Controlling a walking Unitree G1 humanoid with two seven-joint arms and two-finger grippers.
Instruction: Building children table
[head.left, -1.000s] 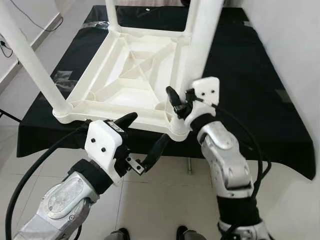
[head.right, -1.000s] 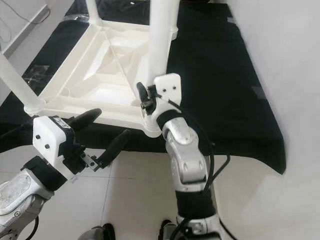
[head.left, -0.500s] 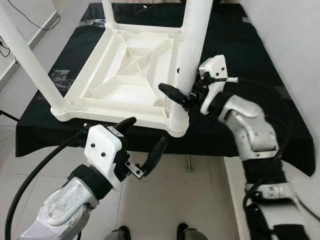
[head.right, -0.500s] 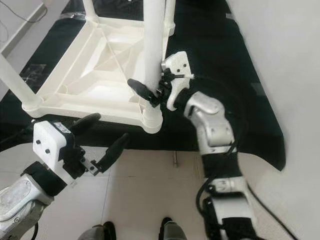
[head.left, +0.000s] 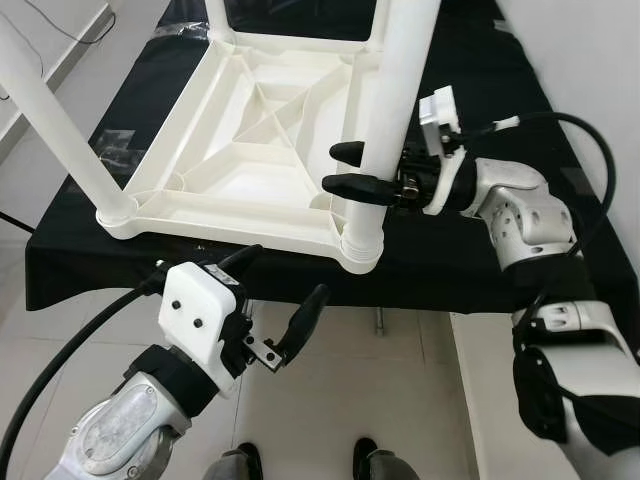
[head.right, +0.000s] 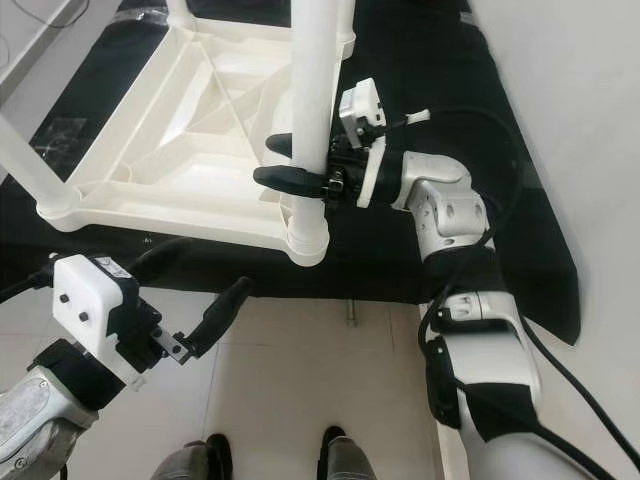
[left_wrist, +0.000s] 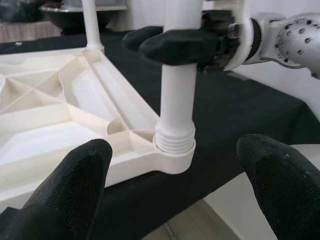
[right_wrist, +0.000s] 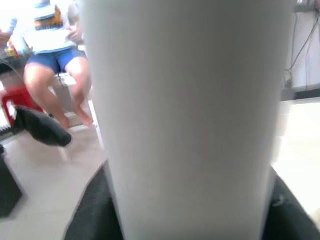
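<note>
Here, the scene by part:
Table: white plastic children's table (head.left: 245, 130) lies upside down on the black-covered desk (head.left: 480, 250), its legs pointing up.
Near leg: the leg (head.left: 385, 130) stands upright in the corner socket (left_wrist: 174, 142) at the desk's front edge.
Right gripper (head.left: 365, 170): jaws closed around the near leg, a little above the socket.
Left gripper (head.left: 275, 305): jaws wide, empty, held out in front of the desk edge, aimed at that socket.
Handling: likely light, stiff, hollow plastic; smooth and round, so slippery under twisting.
Best hold: low on the leg, close to the threaded collar, squeezing square across it.
Risk: the light top may slide on the cloth if pushed sideways.
</note>
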